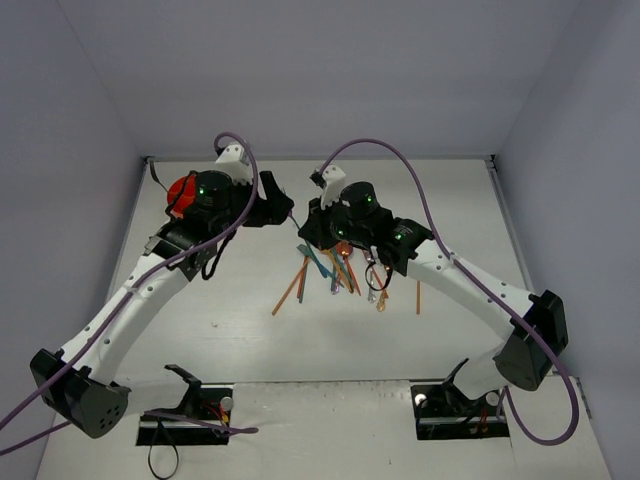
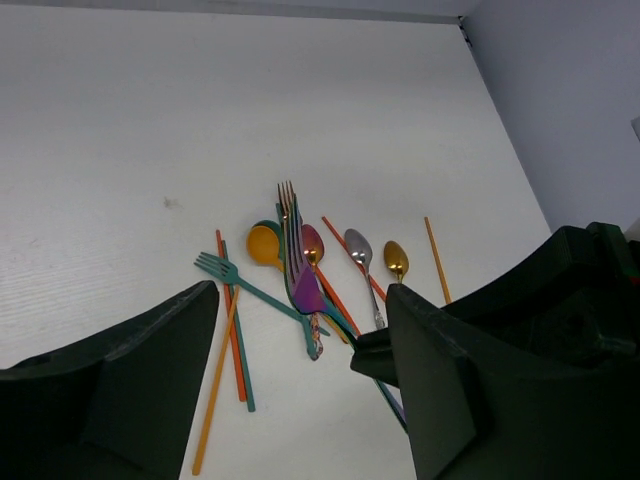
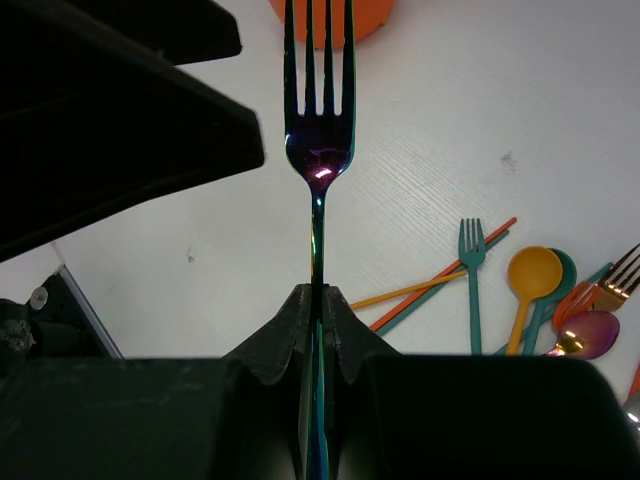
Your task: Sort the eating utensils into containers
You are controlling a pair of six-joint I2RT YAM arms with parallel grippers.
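Right gripper (image 3: 318, 302) pinches iridescent fork (image 3: 318, 150) (tines toward orange cup (image 3: 375, 15))

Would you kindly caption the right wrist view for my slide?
Right gripper shut on an iridescent fork, tines toward the orange cup.

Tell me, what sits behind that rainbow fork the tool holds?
Past the fork, the orange cup on the white table. The tines cover part; its inside is unseen.
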